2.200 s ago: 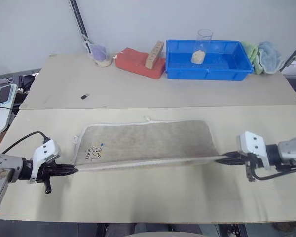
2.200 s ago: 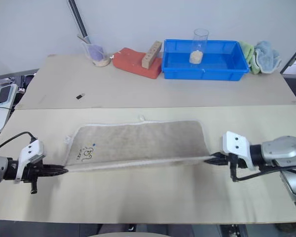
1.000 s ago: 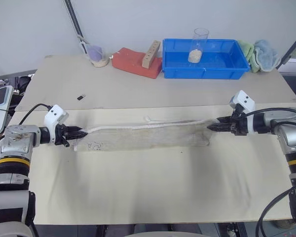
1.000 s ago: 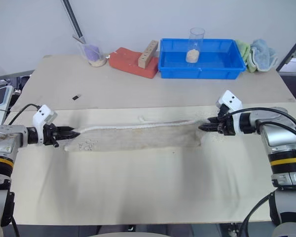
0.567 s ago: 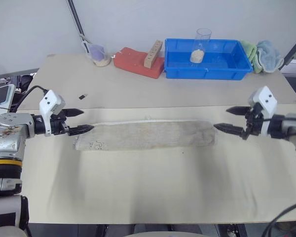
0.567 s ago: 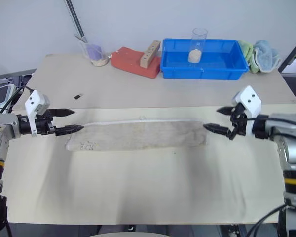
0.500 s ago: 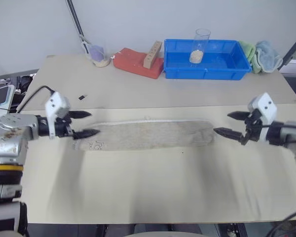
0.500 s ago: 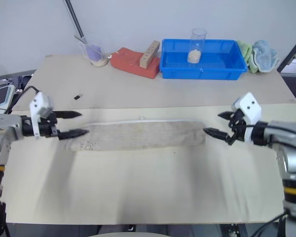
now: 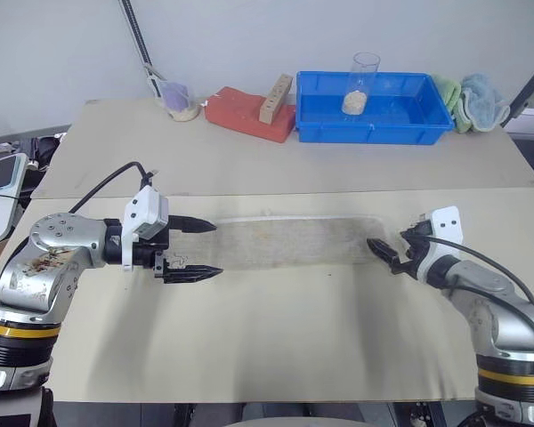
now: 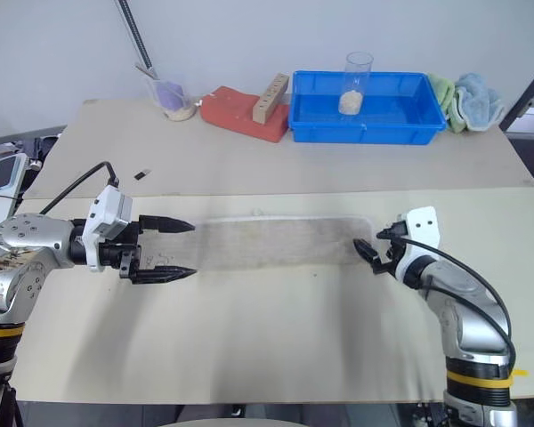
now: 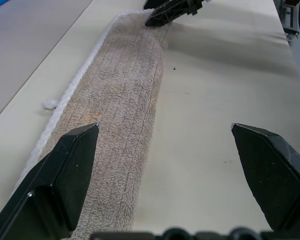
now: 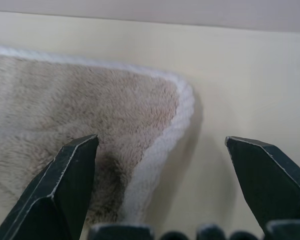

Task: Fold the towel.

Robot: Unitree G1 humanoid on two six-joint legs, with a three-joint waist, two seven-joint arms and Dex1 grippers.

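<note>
- Across the pale wooden table (image 9: 276, 347) lies the beige-grey terry towel (image 9: 285, 242), a long narrow strip, probably folded double already.
- Left gripper (image 9: 200, 249) hangs spread wide at one short end, right gripper (image 9: 384, 252) spread at the other, both empty, seemingly lining up an end-to-end fold.

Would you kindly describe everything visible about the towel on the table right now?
The towel is a beige-grey terry cloth with a white stitched border, folded into a long narrow strip lying flat on the near table. The open left gripper straddles one short end and the open right gripper sits at the other; neither holds it.
</note>
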